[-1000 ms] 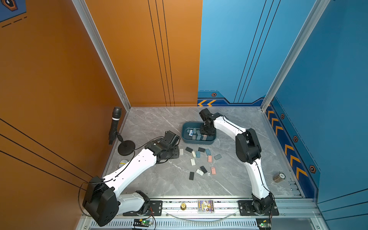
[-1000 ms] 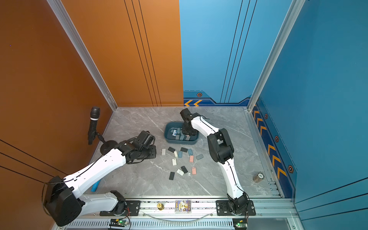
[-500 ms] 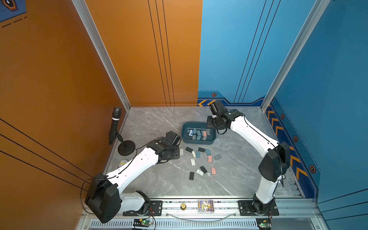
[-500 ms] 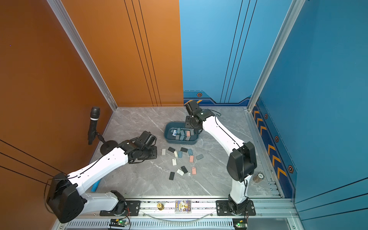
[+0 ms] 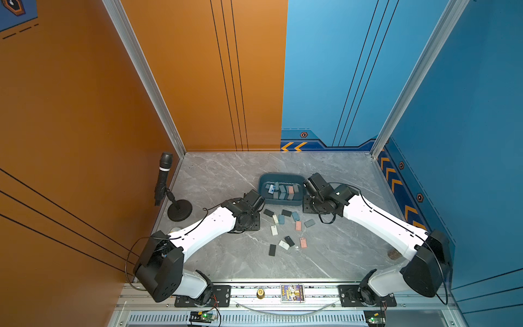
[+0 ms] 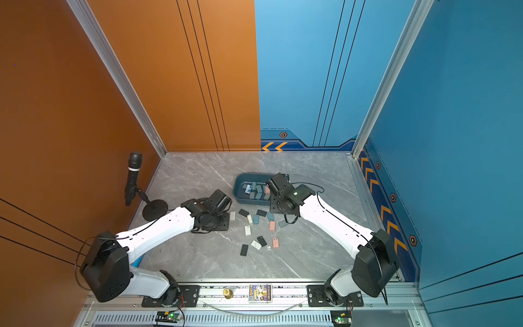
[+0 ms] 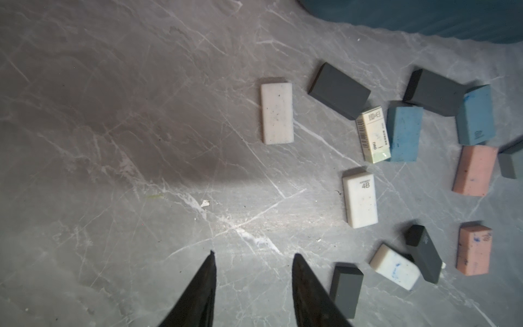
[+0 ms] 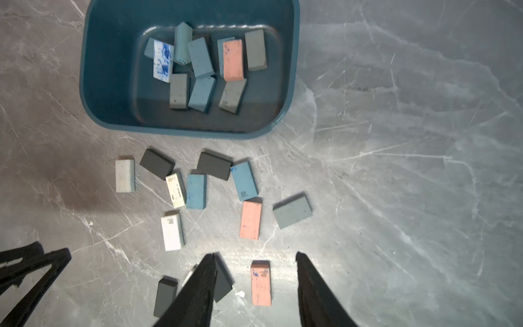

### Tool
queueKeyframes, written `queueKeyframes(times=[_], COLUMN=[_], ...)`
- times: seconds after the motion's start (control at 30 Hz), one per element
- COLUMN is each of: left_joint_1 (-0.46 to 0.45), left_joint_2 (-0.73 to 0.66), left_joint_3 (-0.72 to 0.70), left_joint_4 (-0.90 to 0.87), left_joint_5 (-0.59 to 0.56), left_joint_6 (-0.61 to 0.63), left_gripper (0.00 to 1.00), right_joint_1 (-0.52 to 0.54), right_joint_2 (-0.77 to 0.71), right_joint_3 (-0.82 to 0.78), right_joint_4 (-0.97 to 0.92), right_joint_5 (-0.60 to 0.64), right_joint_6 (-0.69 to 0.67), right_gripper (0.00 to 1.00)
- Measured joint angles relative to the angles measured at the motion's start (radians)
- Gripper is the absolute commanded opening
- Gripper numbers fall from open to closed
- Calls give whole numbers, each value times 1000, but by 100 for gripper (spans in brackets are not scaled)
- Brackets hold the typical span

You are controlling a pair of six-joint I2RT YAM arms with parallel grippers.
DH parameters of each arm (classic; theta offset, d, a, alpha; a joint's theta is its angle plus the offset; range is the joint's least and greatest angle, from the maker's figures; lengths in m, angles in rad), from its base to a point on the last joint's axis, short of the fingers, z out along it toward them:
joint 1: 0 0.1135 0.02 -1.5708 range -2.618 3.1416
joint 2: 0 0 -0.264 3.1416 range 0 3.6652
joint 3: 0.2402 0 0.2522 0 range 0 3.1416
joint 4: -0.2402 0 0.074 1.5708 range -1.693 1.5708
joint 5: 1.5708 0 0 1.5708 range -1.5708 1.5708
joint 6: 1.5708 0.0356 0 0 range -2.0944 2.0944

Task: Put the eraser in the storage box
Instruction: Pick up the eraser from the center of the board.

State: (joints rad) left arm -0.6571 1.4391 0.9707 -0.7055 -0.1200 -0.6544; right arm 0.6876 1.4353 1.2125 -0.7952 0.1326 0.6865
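Observation:
The dark teal storage box (image 5: 280, 176) (image 8: 107, 85) sits mid-table with several erasers inside. Several more erasers (image 5: 283, 219) lie loose on the marble in front of it. My right gripper (image 8: 255, 254) hovers open over this scatter beside the box's right end. A pink eraser marked 4B (image 8: 261, 283) shows between its fingers, flat on the table and ungripped. My left gripper (image 7: 254, 254) is open over bare marble left of the scatter, with a dark eraser (image 7: 345, 288) just beside one finger. A white eraser (image 7: 276, 113) lies farther ahead.
A microphone on a round-base stand (image 5: 162, 181) stands at the table's left edge. A small brown roll (image 5: 394, 254) lies near the right wall. A picture card (image 5: 292, 293) sits on the front rail. Walls enclose three sides.
My right arm has drawn back from over the box towards the right, its elbow swinging out and down. The left arm has barely shifted.

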Motion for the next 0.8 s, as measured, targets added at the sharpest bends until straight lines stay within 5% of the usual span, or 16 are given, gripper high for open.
queueKeyframes(times=[0.4, 0.8], left_joint_1=[-5, 18], left_joint_2=[168, 315], left_joint_3=[89, 178], left_joint_4=[11, 21], left_joint_5=[8, 15], left_joint_6=[30, 61], left_gripper=[55, 57], right_joint_1=[92, 118], right_joint_2=[-139, -158], right_joint_3=[-249, -299], right_joint_4=[70, 82], right_joint_5=[1, 0], right_joint_6=[151, 213], right_gripper=[48, 48])
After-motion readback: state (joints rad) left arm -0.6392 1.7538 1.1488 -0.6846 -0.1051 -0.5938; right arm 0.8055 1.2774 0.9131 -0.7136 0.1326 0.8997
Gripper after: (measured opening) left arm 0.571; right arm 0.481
